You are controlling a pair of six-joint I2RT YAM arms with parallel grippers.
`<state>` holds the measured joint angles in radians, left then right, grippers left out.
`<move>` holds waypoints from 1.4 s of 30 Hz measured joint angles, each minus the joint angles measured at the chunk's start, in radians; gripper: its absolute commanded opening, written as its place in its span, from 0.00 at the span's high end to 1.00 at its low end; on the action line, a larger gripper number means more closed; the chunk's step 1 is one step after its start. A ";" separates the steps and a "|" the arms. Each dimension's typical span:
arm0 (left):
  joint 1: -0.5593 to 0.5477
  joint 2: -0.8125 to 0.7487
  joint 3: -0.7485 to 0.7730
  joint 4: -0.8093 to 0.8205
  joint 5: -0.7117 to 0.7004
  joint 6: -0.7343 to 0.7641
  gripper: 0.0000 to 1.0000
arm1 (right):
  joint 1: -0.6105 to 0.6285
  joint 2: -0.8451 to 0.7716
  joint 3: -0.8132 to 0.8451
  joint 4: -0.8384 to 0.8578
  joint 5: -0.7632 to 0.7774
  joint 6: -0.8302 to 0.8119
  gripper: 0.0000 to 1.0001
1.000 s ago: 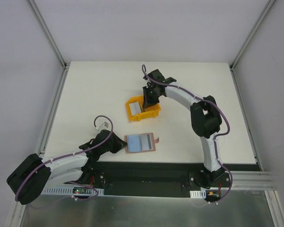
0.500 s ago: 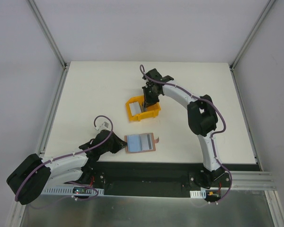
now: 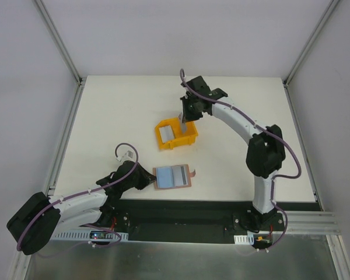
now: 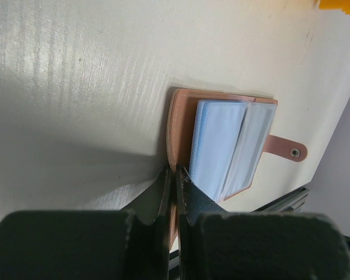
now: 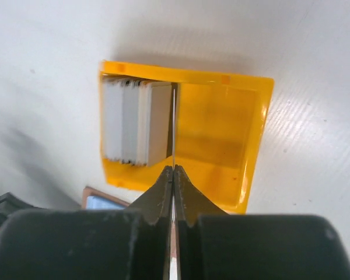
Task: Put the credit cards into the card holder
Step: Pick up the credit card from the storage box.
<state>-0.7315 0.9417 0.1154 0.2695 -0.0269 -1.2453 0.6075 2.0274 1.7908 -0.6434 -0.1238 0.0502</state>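
One credit card (image 5: 173,125) was held edge-on by the right fingers (image 5: 156,198), which were clamped together on one end of it. It hung over the yellow plastic bin (image 5: 254,146), roughly above the bin's middle. Several more credit cards (image 5: 128,122) stood packed on edge against the left side of the bin as the right wrist view showed it. Nearer the arm bases, the brown card holder (image 4: 178,116) lay open and flat on the white counter (image 4: 76,87). Its pale blue sleeves (image 4: 219,140) faced up, and its tab clasp (image 4: 287,150) stuck out on the side away from the left fingers (image 4: 154,201). Those fingers were clamped on the holder's near cover edge, low against the counter.
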 measured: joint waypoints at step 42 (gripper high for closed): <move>0.000 -0.028 -0.010 -0.020 0.000 -0.006 1.00 | 0.483 -0.415 -0.428 -0.109 0.803 0.322 1.00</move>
<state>-0.7315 0.9138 0.1055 0.2497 -0.0265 -1.2510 1.0908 1.6123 1.3628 -0.7528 0.6796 0.3717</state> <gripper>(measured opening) 0.008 0.008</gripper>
